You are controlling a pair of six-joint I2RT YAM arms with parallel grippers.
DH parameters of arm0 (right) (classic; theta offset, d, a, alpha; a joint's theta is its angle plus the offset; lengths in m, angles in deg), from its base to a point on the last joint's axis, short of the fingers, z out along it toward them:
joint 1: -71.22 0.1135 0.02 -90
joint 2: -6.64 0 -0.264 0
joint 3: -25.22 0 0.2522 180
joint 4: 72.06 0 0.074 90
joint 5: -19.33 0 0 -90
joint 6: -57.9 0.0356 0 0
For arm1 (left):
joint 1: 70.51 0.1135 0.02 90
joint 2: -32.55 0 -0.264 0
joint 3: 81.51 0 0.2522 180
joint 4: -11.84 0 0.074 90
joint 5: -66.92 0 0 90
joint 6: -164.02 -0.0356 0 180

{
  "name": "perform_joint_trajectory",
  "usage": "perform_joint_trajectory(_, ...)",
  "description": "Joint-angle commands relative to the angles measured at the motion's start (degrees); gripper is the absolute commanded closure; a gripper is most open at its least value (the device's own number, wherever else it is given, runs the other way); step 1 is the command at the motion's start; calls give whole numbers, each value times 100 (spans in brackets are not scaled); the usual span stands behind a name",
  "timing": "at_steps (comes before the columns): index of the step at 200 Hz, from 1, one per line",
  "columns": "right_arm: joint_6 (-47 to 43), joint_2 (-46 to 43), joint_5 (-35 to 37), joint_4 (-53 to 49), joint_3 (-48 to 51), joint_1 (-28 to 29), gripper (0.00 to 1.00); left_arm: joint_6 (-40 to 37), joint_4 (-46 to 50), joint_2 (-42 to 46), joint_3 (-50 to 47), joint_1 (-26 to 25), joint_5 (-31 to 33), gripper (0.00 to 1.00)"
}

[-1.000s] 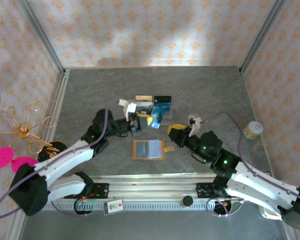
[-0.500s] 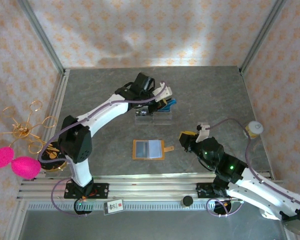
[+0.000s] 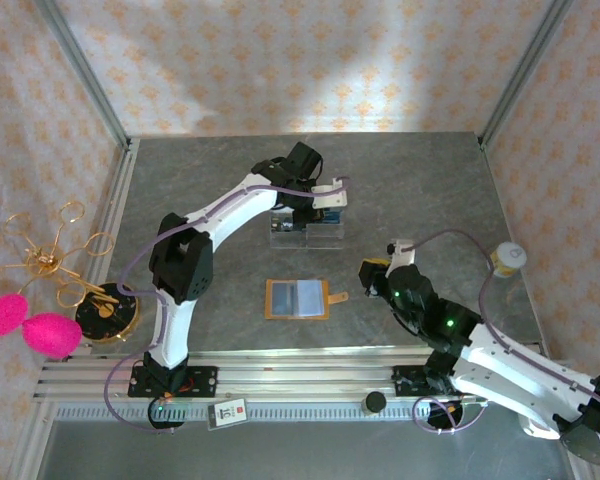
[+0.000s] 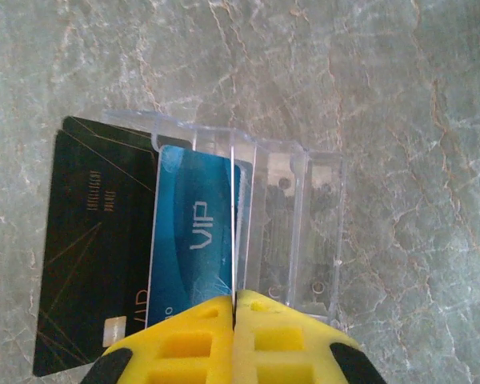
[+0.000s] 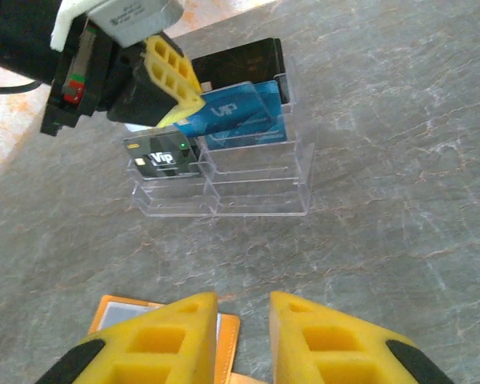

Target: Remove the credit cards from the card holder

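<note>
Card holder: the card holder lies open and flat on the grey stone-look table, with its strap tab pointing right.
Right gripper: the right gripper hovers just right of the holder and a touch farther back. Its yellow fingers are a little apart and there's nothing between them.
Left gripper: the left gripper is out at the clear acrylic stand, well beyond the holder, with its fingers pressed tight together.
Can't call: a thin pale line runs out from the seam of those fingers, and I can't tell if it's a card edge or a stand wall.
Cards: the black card stands in the farthest tier. The blue card leans in front of it, right by the left fingertips. A dark card sits in a nearer slot on the left.
Top view: it shows both arms and the holder's grey inner panels, but the cards are tiny.
Right wrist view: it faces the stand front-on and catches the holder's orange edge under one finger.
Left wrist view: it looks straight down on the black and blue cards.
Writing: there's "VIP" in white on the blue card and "Vip" on the dark card. The black card's pale lettering is too small to read.
</note>
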Motion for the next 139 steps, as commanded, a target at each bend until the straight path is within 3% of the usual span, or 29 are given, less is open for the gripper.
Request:
perform_joint_trajectory(1,-195,123,-206,206,-211,-308,78,-313,142,-6,267,43,52,100)
perform_joint_trajectory(44,-178,214,-612,370,-179,-671,79,-395,27,6,269,63,-72,100)
perform_joint_trajectory(139,-149,199,-693,244,-235,-720,80,-410,100,-306,548,81,-73,100)
